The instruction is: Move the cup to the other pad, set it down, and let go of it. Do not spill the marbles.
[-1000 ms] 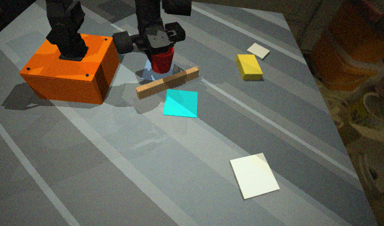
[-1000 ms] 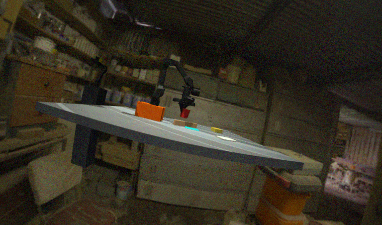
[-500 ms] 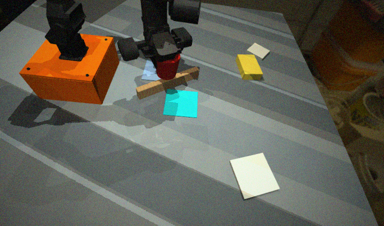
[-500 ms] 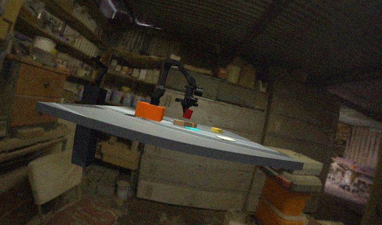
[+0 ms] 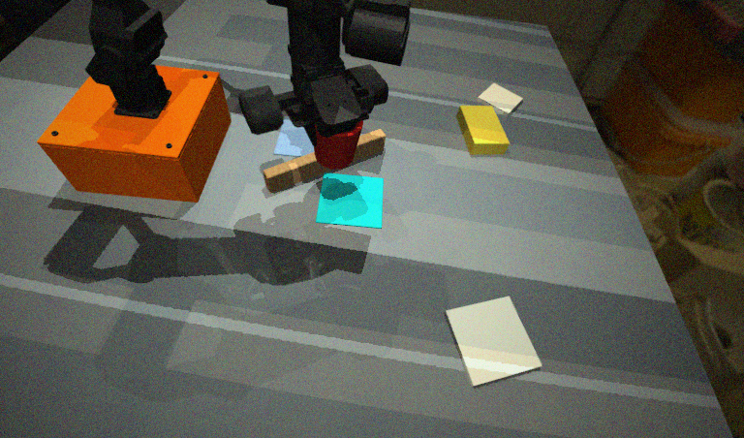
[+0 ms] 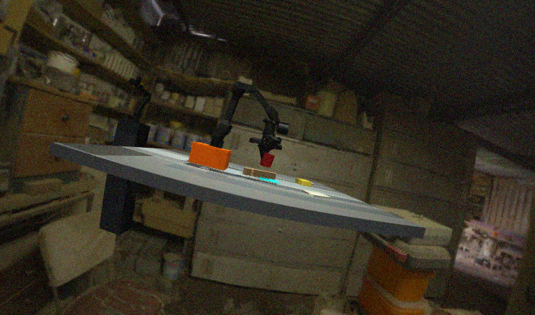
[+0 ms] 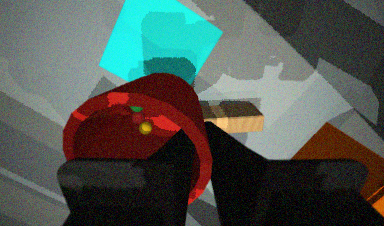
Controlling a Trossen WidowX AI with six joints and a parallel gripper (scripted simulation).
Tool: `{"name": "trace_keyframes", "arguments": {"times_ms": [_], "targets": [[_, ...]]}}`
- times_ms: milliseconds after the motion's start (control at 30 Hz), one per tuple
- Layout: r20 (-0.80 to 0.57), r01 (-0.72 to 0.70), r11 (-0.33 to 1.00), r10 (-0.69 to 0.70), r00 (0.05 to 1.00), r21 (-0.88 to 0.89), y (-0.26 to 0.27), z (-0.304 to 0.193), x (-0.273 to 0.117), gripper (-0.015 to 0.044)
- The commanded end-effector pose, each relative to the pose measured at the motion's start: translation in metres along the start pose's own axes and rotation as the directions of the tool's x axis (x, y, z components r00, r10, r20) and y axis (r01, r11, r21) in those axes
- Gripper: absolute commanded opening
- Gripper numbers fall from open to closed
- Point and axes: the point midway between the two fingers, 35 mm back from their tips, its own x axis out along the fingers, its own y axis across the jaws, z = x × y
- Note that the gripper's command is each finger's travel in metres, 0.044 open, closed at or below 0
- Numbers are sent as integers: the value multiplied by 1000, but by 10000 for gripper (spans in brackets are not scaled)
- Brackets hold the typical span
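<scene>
The red cup (image 5: 337, 149) (image 6: 267, 160) (image 7: 170, 92) hangs in the air over the wooden bar, roughly upright. My gripper (image 7: 199, 127) (image 6: 262, 156) is shut on its wall, with one finger inside the cup and one outside. A yellow marble (image 7: 145, 128), a green marble (image 7: 135, 108) and a dark red one lie inside the cup. The cyan pad (image 5: 368, 209) (image 6: 269, 180) (image 7: 125, 33) lies beyond the bar with nothing on it. The pale blue pad (image 5: 290, 143) is on the bar's other side, partly hidden by the arm and cup.
The wooden bar (image 5: 284, 176) (image 6: 258, 173) (image 7: 245, 122) lies between the two pads. The orange box (image 5: 134, 175) (image 6: 209, 156) (image 7: 332, 153) stands at the arm's base. A yellow block (image 5: 482, 128) (image 6: 304, 182) and two cream tiles, one large (image 5: 492, 337) and one small (image 5: 499, 98), lie farther off.
</scene>
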Motion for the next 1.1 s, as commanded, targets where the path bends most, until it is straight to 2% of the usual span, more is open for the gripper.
{"name": "trace_keyframes", "arguments": {"times_ms": [0, 567, 1067], "targets": [[-4, -3, 1000, 3, 1000, -5, 3, 10, -1, 0], [-1, -4, 1000, 4, 1000, -5, 9, 42, -1, 0], [-1, -4, 1000, 4, 1000, -5, 9, 43, 23, 0]]}}
